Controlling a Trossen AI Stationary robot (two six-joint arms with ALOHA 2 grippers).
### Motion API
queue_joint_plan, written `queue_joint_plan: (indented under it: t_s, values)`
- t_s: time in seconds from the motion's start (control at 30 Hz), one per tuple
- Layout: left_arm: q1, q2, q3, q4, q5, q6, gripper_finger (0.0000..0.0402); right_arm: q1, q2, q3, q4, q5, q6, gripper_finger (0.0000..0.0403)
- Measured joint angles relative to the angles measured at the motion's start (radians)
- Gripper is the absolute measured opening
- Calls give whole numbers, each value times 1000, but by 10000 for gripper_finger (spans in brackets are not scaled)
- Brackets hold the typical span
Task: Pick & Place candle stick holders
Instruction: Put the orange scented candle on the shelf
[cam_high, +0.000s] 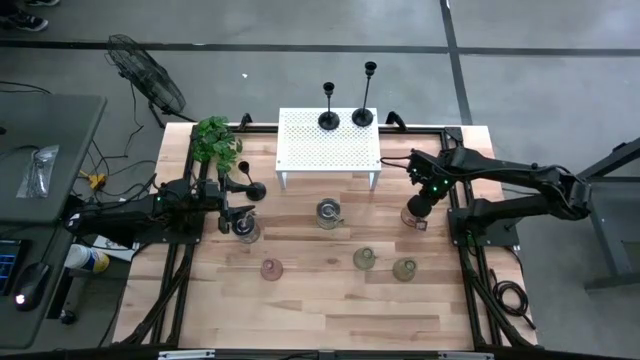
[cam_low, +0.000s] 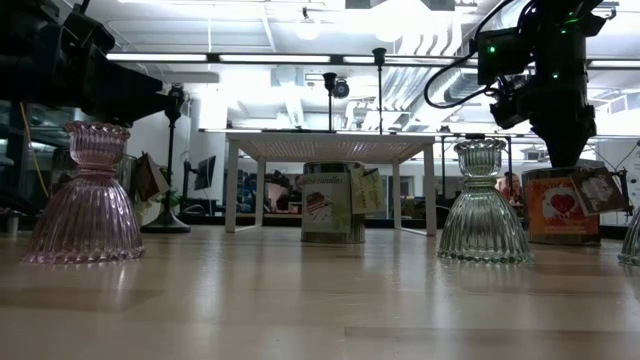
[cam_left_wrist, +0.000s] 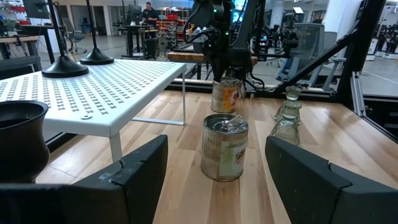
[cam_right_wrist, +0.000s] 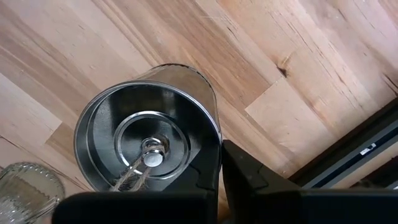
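Right gripper: hangs straight down over a metal tin with a printed label, near the table's right edge. Its fingers sit close together at the tin's rim, one outside the wall; whether they pinch the wall cannot be told. The wrist view shows the tin's open top, with a small wick stud at its centre.

Left gripper: is held level at the table's left side, fingers spread wide with nothing between them. Straight ahead of it stands a second tin, upright.

Surroundings: a white perforated shelf stands on legs at the back centre, beside the left gripper's line of reach. A small leafy plant stands behind the left arm. The wooden table has a black frame.

Candle stick holders:
- Two tall black candlesticks on the shelf, upright, long axis vertical, round bases down.
- A third black candlestick, upright just beside the left gripper.
- A pinkish glass holder, upright, in front of the left gripper.
- Two greenish glass holders, upright, in front of the right gripper.
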Motion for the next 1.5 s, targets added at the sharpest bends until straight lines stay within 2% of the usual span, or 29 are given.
queue_joint_plan:
  t_s: [0.7,1.5]
  values:
    - [0,0,0,0,0,0,265,0,0,-1,66,-38,-45,4]
    - [0,0,0,0,0,0,265,2,-3,13,62,-60,-68,4]
